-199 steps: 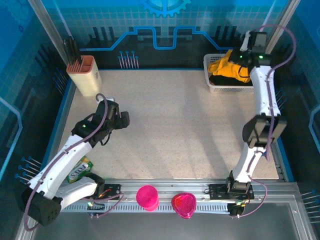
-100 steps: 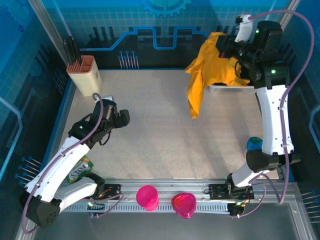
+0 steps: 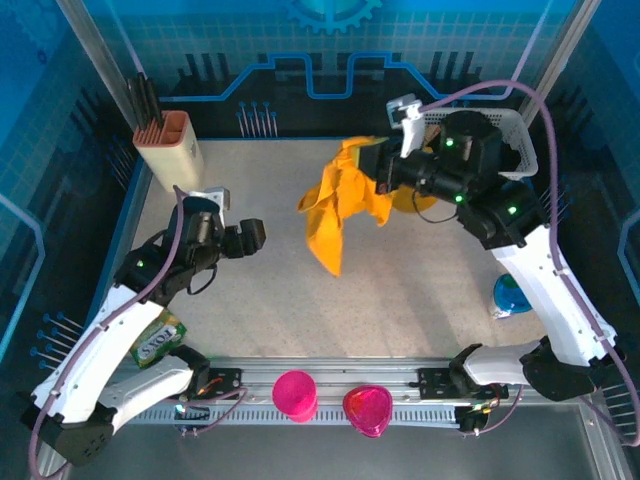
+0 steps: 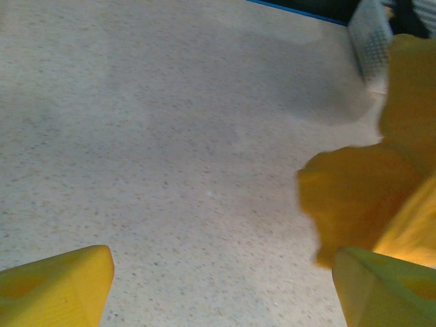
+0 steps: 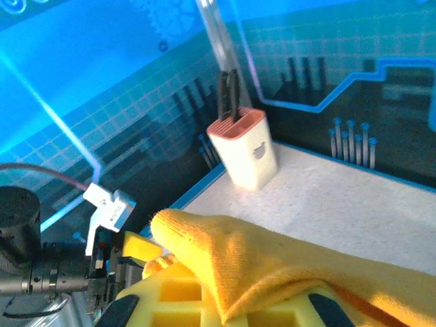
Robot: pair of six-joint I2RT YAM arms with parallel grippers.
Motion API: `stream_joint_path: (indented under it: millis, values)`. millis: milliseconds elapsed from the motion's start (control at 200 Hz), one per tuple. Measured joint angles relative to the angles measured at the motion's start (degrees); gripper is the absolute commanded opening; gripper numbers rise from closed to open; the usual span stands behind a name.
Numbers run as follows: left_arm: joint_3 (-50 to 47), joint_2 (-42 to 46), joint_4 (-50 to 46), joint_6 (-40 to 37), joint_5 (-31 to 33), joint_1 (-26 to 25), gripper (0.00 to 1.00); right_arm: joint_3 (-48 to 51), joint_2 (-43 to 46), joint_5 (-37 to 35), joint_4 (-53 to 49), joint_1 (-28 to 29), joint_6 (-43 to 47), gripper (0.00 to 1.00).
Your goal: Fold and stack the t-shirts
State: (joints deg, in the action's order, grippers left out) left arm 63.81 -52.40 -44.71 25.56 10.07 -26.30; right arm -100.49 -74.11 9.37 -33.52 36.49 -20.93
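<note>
An orange-yellow t-shirt [image 3: 338, 205] hangs bunched over the middle of the table, its lower tip pointing down. My right gripper [image 3: 378, 180] is shut on its upper edge. In the right wrist view the fabric [image 5: 272, 262] drapes over the yellow fingers [image 5: 170, 293] of that gripper [image 5: 225, 306]. My left gripper [image 3: 250, 236] stands open to the left of the shirt, apart from it. In the left wrist view its jaws [image 4: 221, 293] are wide above bare tabletop, with the shirt [image 4: 361, 197] just beyond the right finger [image 4: 385, 286].
A white basket [image 3: 505, 125] stands at the back right behind the right arm. A utensil holder [image 3: 170, 150] is at the back left. A green snack packet [image 3: 157, 340] lies near the left base. Two pink cups [image 3: 295, 393] and a blue object [image 3: 510, 293] sit near the front.
The right arm has lifted the t-shirt out of the basket and swung it left toward the table's middle. The left gripper has crept slightly toward the shirt and stayed open.
</note>
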Motion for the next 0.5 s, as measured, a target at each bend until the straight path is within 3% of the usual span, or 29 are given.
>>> stream_joint_path:
  millis: [280,500]
  values:
    - [-2.36,3.13,1.09,0.04,-5.16,-1.66,0.85,5.05,-5.05,-6.78,5.11,11.41,-5.11,0.0]
    - [-3.19,2.95,1.07,0.02,-5.42,-1.73,0.85,9.53,-6.64,-15.54,4.94,11.17,-8.44,0.0]
